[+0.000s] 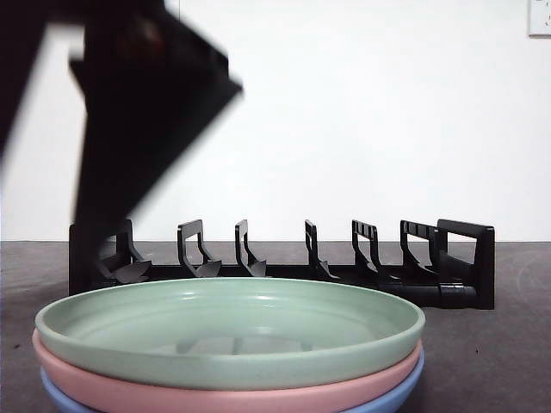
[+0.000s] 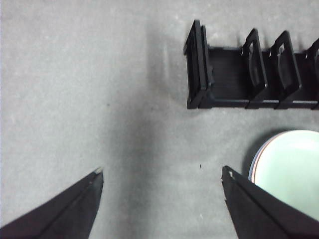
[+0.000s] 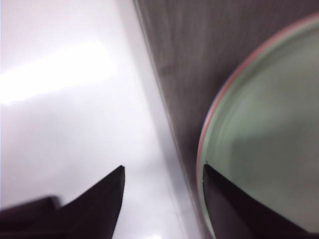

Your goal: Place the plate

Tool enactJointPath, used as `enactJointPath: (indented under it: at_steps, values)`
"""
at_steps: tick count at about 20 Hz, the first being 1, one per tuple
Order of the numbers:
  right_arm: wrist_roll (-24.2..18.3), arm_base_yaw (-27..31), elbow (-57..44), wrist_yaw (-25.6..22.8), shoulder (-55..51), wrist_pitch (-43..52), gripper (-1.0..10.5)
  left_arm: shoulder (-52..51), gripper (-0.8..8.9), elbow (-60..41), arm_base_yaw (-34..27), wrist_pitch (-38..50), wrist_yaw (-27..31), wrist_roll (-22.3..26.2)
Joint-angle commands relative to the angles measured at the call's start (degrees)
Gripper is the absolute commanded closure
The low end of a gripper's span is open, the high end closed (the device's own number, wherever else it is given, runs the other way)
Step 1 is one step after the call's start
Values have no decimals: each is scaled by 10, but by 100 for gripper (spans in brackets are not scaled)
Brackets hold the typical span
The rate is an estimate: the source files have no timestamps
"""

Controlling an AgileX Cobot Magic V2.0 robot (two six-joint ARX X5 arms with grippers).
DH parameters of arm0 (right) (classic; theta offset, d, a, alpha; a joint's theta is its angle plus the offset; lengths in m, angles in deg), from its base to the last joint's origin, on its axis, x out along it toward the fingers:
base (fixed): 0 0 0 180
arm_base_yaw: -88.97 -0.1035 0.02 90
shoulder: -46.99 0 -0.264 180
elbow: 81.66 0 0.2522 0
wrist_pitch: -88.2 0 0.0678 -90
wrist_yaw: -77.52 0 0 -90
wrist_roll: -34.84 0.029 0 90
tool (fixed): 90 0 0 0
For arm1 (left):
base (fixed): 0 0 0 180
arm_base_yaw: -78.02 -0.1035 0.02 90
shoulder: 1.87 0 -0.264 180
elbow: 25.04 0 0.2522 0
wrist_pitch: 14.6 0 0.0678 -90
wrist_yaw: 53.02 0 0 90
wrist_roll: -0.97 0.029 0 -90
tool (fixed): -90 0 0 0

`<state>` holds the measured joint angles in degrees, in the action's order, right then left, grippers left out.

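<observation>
progress: early, no plate in the black slotted rack (image 1: 344,267) yet | green plate (image 1: 232,331) tops pink and blue ones, stacked near tabletop's front edge, smooth matte round | left gripper (image 2: 162,177) jaws apart, empty, over grey tabletop (image 2: 75,74) beside rack; right gripper (image 3: 164,172) jaws apart, at green plate's rim, nothing clamped

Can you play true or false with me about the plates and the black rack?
1. The green plate is on top of the stack. True.
2. A plate already stands in the black dish rack. False: its slots hold nothing.
3. The pink plate lies under the green one. True.
4. The left gripper is holding a plate. False: its fingers are open over bare table.
5. The right gripper is open beside the stack's rim. True.
</observation>
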<state>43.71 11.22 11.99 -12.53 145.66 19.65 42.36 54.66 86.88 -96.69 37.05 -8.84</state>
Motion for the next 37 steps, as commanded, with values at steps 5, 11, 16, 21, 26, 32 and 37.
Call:
enactJointPath:
  at_steps: [5,11,16,21,26,32,37]
  values:
    - [2,141,18,-76,-124,15,696,3,435,8,0,19,1,7]
    - [-68,399,18,-51,-184,20,696,3,435,8,0,41,1,3]
    - [-105,603,18,67,-186,29,696,3,435,8,0,43,1,3]
    - [-112,706,18,120,-186,6,762,3,480,8,0,37,1,4]
    - [-110,715,18,128,-186,26,925,3,806,8,0,43,1,16]
    - [-109,715,18,124,-187,39,925,2,806,8,0,43,1,16]
    - [-109,715,18,124,-187,85,925,-11,806,-15,-1,85,4,26]
